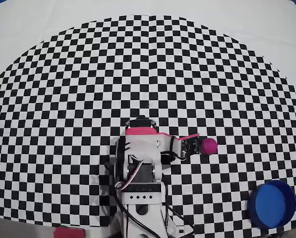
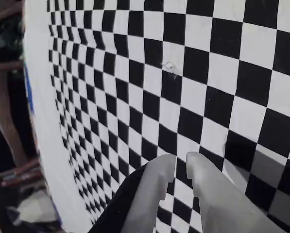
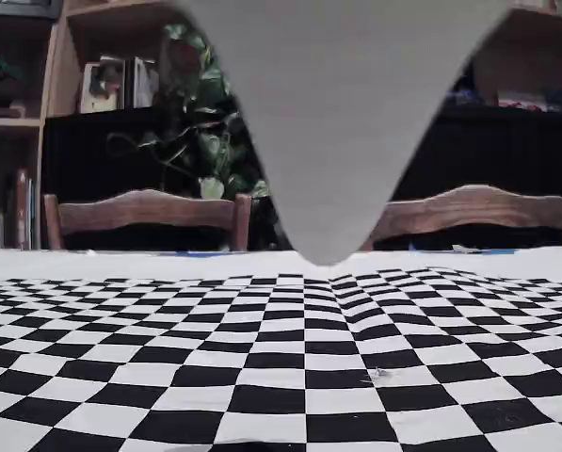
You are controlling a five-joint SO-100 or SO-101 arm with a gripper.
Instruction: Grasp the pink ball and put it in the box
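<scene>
Overhead view: arm base cut by near edge; pink-red block likewise, mostly out of frame. Fixed view: blurred grey shape hides centre background. Wrist view: pink ball, box outside frame.

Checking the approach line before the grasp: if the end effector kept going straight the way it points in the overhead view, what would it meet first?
Most likely the bare checkered cloth; the pink ball is just right of the end effector in the overhead view and seemingly touching its side-mounted part. Height is unclear; the wrist view shows no ball.
</scene>
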